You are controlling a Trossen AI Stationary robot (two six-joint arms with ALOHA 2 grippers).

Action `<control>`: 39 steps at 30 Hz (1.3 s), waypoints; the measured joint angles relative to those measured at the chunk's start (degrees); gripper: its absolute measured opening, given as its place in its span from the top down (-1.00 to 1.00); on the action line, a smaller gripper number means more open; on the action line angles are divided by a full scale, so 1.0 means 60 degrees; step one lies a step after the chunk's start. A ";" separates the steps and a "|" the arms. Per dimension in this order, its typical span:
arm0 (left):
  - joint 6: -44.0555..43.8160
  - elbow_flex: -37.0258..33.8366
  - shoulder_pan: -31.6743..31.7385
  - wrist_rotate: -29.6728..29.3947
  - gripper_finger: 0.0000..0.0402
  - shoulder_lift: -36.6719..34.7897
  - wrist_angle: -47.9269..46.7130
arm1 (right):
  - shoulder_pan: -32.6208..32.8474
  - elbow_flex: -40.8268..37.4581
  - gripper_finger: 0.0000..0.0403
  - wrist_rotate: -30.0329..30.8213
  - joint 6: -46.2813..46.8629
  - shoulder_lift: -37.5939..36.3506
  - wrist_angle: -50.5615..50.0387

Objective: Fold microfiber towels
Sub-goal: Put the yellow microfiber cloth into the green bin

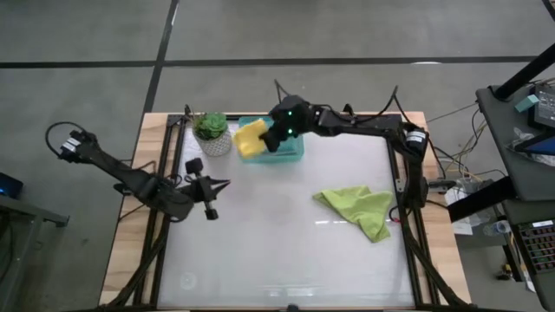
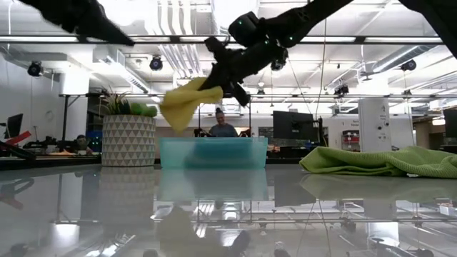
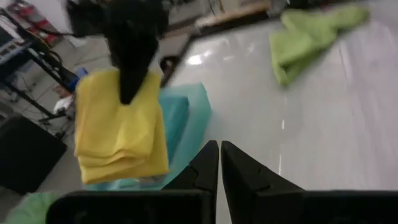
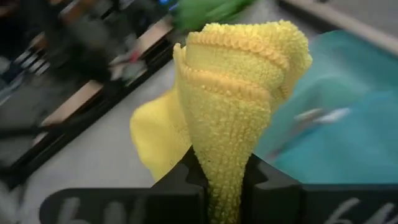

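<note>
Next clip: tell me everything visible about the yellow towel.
The yellow towel is a small cloth of nubby, looped microfiber, folded into several layers whose stacked edges show in the right wrist view. It hangs in the air, pinched by the right claw, its free part drooping to one side. It is above the teal tray at the table's far edge, beside the potted plant, and touches neither. Only the claw touches it.
</note>
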 joint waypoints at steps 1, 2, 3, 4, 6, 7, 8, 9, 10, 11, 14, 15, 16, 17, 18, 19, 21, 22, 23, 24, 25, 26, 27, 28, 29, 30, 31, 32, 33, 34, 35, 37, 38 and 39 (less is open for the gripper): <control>0.0075 0.0024 0.0000 -0.0129 0.97 -0.0172 0.0076 | -0.0106 -0.0009 0.90 0.0313 0.0118 -0.0003 0.0014; 0.0139 0.0025 0.0000 -0.0210 0.97 -0.0333 0.0092 | -0.0192 -0.0046 0.90 0.0654 0.0212 -0.0003 0.0020; 0.0153 0.0015 0.0000 -0.0222 0.97 -0.0458 0.0133 | -0.0253 -0.0075 0.90 0.1008 0.0339 0.0023 -0.0051; 0.0157 0.0002 0.0000 -0.0224 0.97 -0.0569 0.0163 | -0.0319 -0.0107 0.90 0.1287 0.0423 0.0046 -0.0134; 0.0157 -0.0062 0.0000 -0.0219 0.97 -0.0711 0.0127 | -0.0387 -0.0170 0.90 0.1886 0.0584 0.0125 -0.0394; 0.0157 -0.0074 0.0000 -0.0215 0.97 -0.0734 0.0143 | -0.0399 -0.0188 0.90 0.2203 0.0621 0.0145 -0.0547; 0.0157 -0.0087 0.0000 -0.0205 0.97 -0.0741 0.0151 | -0.0394 -0.0200 0.90 0.2521 0.0661 0.0150 -0.0698; 0.0157 -0.0110 0.0000 -0.0196 0.97 -0.0737 0.0146 | -0.0390 -0.0200 0.90 0.2816 0.0698 0.0150 -0.0833; 0.0157 -0.0118 0.0000 -0.0192 0.97 -0.0695 0.0140 | -0.0384 -0.0200 0.90 0.3034 0.0781 0.0150 -0.0922; 0.0157 -0.0125 0.0000 -0.0192 0.97 -0.0639 0.0151 | -0.0384 -0.0200 0.90 0.3139 0.0834 0.0143 -0.1034; 0.0194 -0.0150 0.0000 -0.0187 0.97 -0.0424 0.0131 | -0.0383 -0.0200 0.90 0.3183 0.1029 0.0142 -0.1499; 0.0226 -0.0150 0.0000 -0.0185 0.97 -0.0359 0.0143 | -0.0381 -0.0200 0.90 0.3183 0.1046 0.0143 -0.1639; 0.0256 -0.0147 0.0000 -0.0184 0.97 -0.0299 0.0141 | -0.0381 -0.0200 0.90 0.3187 0.1069 0.0143 -0.1746; 0.0324 -0.0139 0.0000 -0.0184 0.97 -0.0233 0.0143 | -0.0383 -0.0200 0.90 0.3189 0.1101 0.0143 -0.1793; 0.0403 -0.0132 0.0000 -0.0184 0.97 -0.0170 0.0148 | -0.0386 -0.0200 0.90 0.3196 0.1101 0.0143 -0.1825; 0.0429 -0.0128 0.0000 -0.0184 0.97 -0.0117 0.0153 | -0.0416 -0.0200 0.90 0.3198 0.1098 0.0143 -0.1847; 0.0445 -0.0128 0.0000 -0.0184 0.97 -0.0029 0.0151 | -0.0439 -0.0200 0.89 0.3198 0.1139 0.0143 -0.1868; 0.0450 -0.0128 0.0000 -0.0184 0.97 0.0004 0.0151 | -0.0443 -0.0200 0.88 0.3201 0.1173 0.0147 -0.1905; 0.0468 -0.0128 0.0000 -0.0184 0.97 0.0021 0.0151 | -0.0443 -0.0200 0.86 0.3209 0.1182 0.0150 -0.1943; 0.0484 -0.0128 0.0000 -0.0181 0.97 0.0024 0.0151 | -0.0443 -0.0200 0.83 0.3208 0.1182 0.0150 -0.1991; 0.0484 -0.0128 0.0000 -0.0184 0.97 0.0020 0.0151 | -0.0443 -0.0200 0.79 0.3212 0.1182 0.0150 -0.2073; 0.0484 -0.0128 0.0000 -0.0184 0.97 0.0020 0.0151 | -0.0443 -0.0200 0.75 0.3224 0.1180 0.0155 -0.2158; 0.0484 -0.0128 0.0000 -0.0182 0.97 0.0010 0.0151 | -0.0443 -0.0200 0.70 0.3270 0.1180 0.0161 -0.2225; 0.0484 -0.0128 0.0000 -0.0182 0.97 -0.0005 0.0151 | -0.0443 -0.0200 0.65 0.3369 0.1178 0.0162 -0.2274; 0.0484 -0.0127 0.0000 -0.0182 0.97 -0.0023 0.0151 | -0.0443 -0.0200 0.59 0.3501 0.1178 0.0165 -0.2330; 0.0481 -0.0125 0.0001 -0.0184 0.97 -0.0040 0.0151 | -0.0443 -0.0200 0.54 0.3596 0.1178 0.0165 -0.2409; 0.0481 -0.0125 0.0004 -0.0184 0.97 -0.0050 0.0151 | -0.0452 -0.0200 0.48 0.3670 0.1178 0.0165 -0.2459; 0.0481 -0.0125 0.0008 -0.0184 0.97 -0.0053 0.0151 | -0.0474 -0.0200 0.42 0.3684 0.1176 0.0165 -0.2483; 0.0477 -0.0125 0.0008 -0.0181 0.97 -0.0053 0.0151 | -0.0488 -0.0200 0.37 0.3682 0.1174 0.0165 -0.2502; 0.0477 -0.0125 0.0008 -0.0184 0.97 -0.0053 0.0153 | -0.0511 -0.0200 0.32 0.3683 0.1178 0.0165 -0.2549; 0.0477 -0.0125 0.0008 -0.0182 0.97 -0.0053 0.0151 | -0.0546 -0.0200 0.27 0.3685 0.1175 0.0165 -0.2599; 0.0473 -0.0125 0.0008 -0.0181 0.97 -0.0053 0.0151 | -0.0609 -0.0200 0.17 0.3686 0.1174 0.0165 -0.2688; 0.0473 -0.0125 0.0008 -0.0183 0.97 -0.0053 0.0151 | -0.0643 -0.0200 0.13 0.3684 0.1174 0.0165 -0.2735; 0.0473 -0.0125 0.0008 -0.0183 0.97 -0.0055 0.0151 | -0.0677 -0.0200 0.10 0.3686 0.1174 0.0165 -0.2789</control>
